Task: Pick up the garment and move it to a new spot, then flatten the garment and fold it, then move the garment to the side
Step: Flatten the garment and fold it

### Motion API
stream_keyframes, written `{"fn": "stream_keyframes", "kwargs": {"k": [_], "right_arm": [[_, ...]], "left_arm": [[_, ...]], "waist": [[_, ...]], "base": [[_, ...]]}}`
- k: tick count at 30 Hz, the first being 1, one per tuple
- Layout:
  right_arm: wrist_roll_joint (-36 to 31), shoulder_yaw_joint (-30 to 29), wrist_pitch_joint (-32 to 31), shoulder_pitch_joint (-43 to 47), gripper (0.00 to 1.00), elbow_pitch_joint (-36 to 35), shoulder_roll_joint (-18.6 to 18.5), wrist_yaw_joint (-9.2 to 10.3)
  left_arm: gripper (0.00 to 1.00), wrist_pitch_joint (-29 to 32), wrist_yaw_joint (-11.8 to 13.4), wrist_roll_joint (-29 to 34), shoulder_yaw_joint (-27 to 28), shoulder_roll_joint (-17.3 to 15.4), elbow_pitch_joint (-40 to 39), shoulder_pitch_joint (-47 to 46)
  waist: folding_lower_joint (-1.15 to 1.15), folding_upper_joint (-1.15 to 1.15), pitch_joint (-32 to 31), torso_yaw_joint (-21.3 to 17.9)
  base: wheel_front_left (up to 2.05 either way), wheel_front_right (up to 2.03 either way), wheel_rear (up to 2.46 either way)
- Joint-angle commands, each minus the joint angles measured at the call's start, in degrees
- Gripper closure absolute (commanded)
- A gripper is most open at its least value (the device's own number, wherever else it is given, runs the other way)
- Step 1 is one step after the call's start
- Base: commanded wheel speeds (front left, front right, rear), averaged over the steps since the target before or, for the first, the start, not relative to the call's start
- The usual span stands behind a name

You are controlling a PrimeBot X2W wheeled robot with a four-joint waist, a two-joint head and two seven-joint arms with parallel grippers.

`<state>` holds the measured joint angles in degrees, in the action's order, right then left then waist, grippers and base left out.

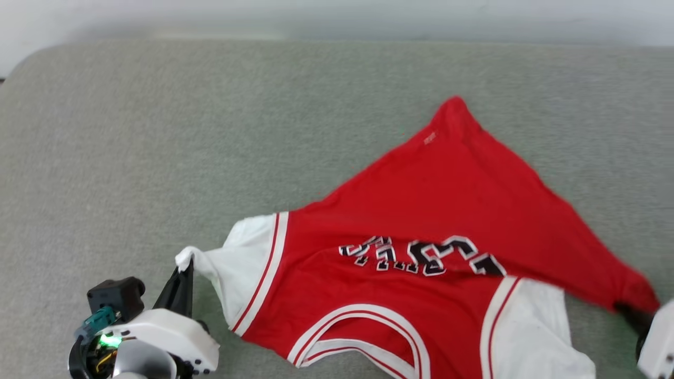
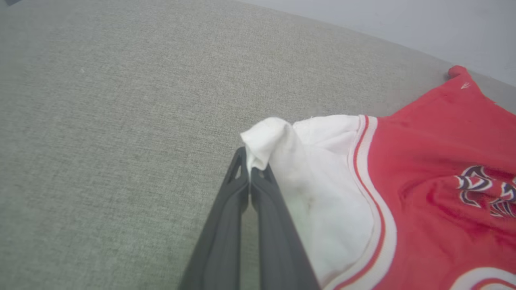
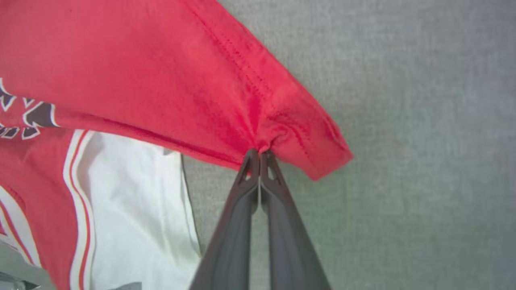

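Observation:
The garment, a red jersey with white sleeves, striped trim and black-and-white lettering, lies spread on the grey-green surface, collar toward me. My left gripper at the lower left is shut on the tip of one white sleeve, pulling it out to a point. In the left wrist view the left gripper pinches that white cloth. My right gripper at the right edge is shut on a red hem corner. The right wrist view shows the right gripper clamped on bunched red fabric, with the other white sleeve below.
The padded grey-green surface stretches wide to the left and behind the jersey. Its rounded far-left corner and back edge meet a pale wall.

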<state>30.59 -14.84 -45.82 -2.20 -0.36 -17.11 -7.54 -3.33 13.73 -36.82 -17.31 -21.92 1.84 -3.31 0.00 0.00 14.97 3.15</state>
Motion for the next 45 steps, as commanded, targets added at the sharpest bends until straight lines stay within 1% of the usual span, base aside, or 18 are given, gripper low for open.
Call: {"fn": "stream_keyframes", "kwargs": {"k": [1, 9, 15, 16, 17, 18, 22, 24, 25, 26, 30, 33, 36, 39, 40, 43, 44, 45], "right_arm": [[-0.1, -0.59, 0.65, 3.14, 1.0, -0.73, 1.65, 0.09], [-0.54, -2.96, 2.97, 15.63, 1.0, -0.02, 10.58, 0.09], [0.95, -1.72, 6.46, 17.21, 1.0, 4.57, 13.43, 0.1], [0.76, -1.63, 8.01, 16.76, 0.96, 5.04, 13.52, 0.1], [0.95, -1.26, 9.37, 16.33, 0.51, 5.46, 13.57, 0.1], [1.31, -0.78, 10.91, 15.94, 0.0, 5.57, 13.46, 0.1], [-0.6, -2.38, 22.01, 13.24, 0.0, 4.13, 10.47, 0.13], [-1.78, -2.29, 26.78, 13.08, 0.0, 4.37, 9.99, 0.07], [-1.78, -2.29, 26.78, 13.08, 0.0, 4.37, 9.99, 0.07], [-2.12, -2.39, 28.95, 12.21, 0.0, 4.3, 9.6, 0.07], [-2.56, -1.97, 36.35, 7.17, 0.0, 5.38, 6.11, 0.07], [-1.69, 0.12, 38.49, 2.8, 0.0, 7.57, 3.42, 0.07], [0.09, 5.76, 35.82, -3.56, 0.0, 10.4, -0.79, 0.07], [1.61, 10.27, 30.58, -8.4, 0.0, 12.4, -4.39, 0.07], [1.61, 10.27, 30.58, -8.4, 0.0, 12.4, -4.39, 0.07], [3.24, 14.6, 23.72, -13.38, 0.0, 13.68, -8.33, 0.07], [4.44, 17.36, 18.79, -16.57, 0.0, 13.73, -10.35, 0.07], [5.12, 18.47, 16.13, -18.05, 0.0, 13.57, -11.06, 0.07]], "left_arm": [[1.0, 0.29, 0.42, -0.43, 0.47, -0.61, 0.09, 1.36], [1.0, 1.2, 0.9, -2.05, 1.81, -1.98, 1.03, 4.45], [1.0, 1.44, 0.93, -2.55, 1.93, -2.2, 1.17, 4.95], [1.0, 1.51, 0.87, -2.62, 1.88, -2.22, 1.15, 4.94], [1.0, 1.49, 0.85, -2.65, 1.83, -2.23, 1.16, 4.91], [1.0, 1.48, 0.83, -2.61, 1.8, -2.21, 1.15, 4.92], [1.0, 1.24, 0.88, -2.65, 1.59, -2.0, 0.82, 4.87], [1.0, 1.11, 0.83, -2.64, 1.43, -1.87, 0.61, 4.63], [1.0, 1.11, 0.83, -2.64, 1.43, -1.87, 0.61, 4.63], [1.0, 1.11, 0.82, -2.63, 1.38, -1.81, 0.55, 4.44], [1.0, 0.62, 0.66, -2.41, 1.03, -1.27, 0.04, 3.1], [1.0, 0.41, 0.45, -2.08, 0.29, -0.57, -0.22, 1.71], [1.0, 0.03, -0.21, -1.57, -0.95, 0.46, 0.0, -0.59], [1.0, -0.31, -0.9, -1.17, -1.95, 1.45, 0.6, -2.37], [1.0, -0.31, -0.9, -1.17, -1.95, 1.45, 0.6, -2.37], [1.0, -0.57, -1.6, -0.74, -3.07, 2.27, 1.3, -4.05], [1.0, -0.87, -2.07, -0.57, -3.76, 2.83, 1.73, -5.15], [1.0, -1.04, -2.25, -0.48, -3.98, 3.08, 1.9, -5.64]], "waist": [[0.0, 0.0, -2.54, -2.61], [0.0, 0.0, -4.58, -4.65], [0.0, 0.0, -4.73, -5.25], [0.0, 0.0, -4.71, -5.25], [0.0, 0.0, -4.73, -5.25], [0.0, 0.0, -4.81, -5.26], [0.0, 0.0, -4.84, -5.07], [0.0, 0.0, -4.81, -4.86], [0.0, 0.0, -4.81, -4.86], [0.0, 0.0, -4.76, -4.72], [0.0, 0.0, -4.14, -3.74], [0.0, 0.0, -3.39, -2.44], [0.0, 0.0, -2.23, -0.28], [0.0, 0.0, -1.49, 1.37], [0.0, 0.0, -1.49, 1.37], [0.0, 0.0, -0.75, 2.96], [0.0, 0.0, -0.23, 4.07], [0.0, 0.0, 0.01, 4.55]], "base": [[0.0, 0.0, 0.0], [0.0, 0.0, 0.0], [0.0, 0.0, 0.0], [0.0, 0.0, 0.0], [0.0, 0.0, 0.0], [0.0, 0.0, 0.0], [0.0, 0.0, 0.0], [0.0, 0.0, 0.0], [0.0, 0.0, 0.0], [0.0, 0.0, 0.0], [0.0, 0.0, 0.0], [0.0, 0.0, 0.0], [0.0, 0.0, 0.0], [0.0, 0.0, 0.0], [0.0, 0.0, 0.0], [0.0, 0.0, 0.0], [0.0, 0.0, 0.0], [0.0, 0.0, 0.0]]}}
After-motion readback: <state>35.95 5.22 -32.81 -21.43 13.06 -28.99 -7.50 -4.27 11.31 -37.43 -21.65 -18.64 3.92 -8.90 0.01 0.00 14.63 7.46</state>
